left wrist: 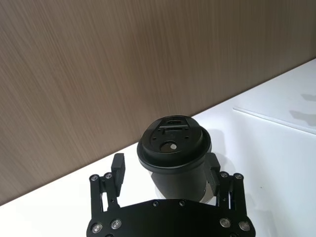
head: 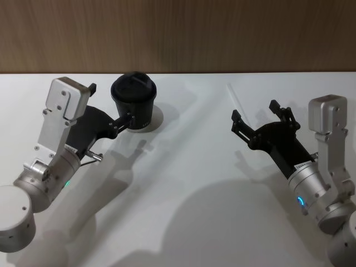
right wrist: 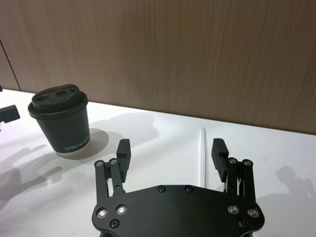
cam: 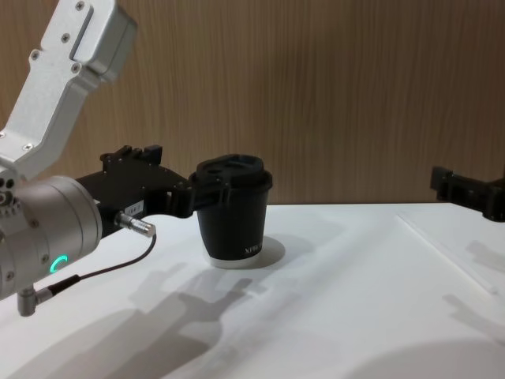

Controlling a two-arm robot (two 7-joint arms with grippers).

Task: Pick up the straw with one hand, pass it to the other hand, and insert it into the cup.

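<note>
So far, nothing on the task list is ticked off. The straw (right wrist: 202, 148) lies flat on the white table (right wrist: 276, 148), unlifted. You see it in the gap between the right gripper (right wrist: 171, 150)'s fingers, close to one of them and well off the other, running out past the tips. Those fingers are spread wide, holding nothing, and the chest view puts them above the tabletop, not down at the straw.

The left gripper (left wrist: 166, 170) has its fingers apart too, one on either side of the cup (left wrist: 174, 158), which stands upright between them with its lid on. One finger sits close against the cup wall and the other shows a gap, so I judge this as bracketing rather than a firm clamp.

Left for you: the pick, the hand-over, the insertion — all three. The first move likely calls for the right fingers to come down centred over the straw. It is thin and flat on the table, so it may roll or slip as they close.
</note>
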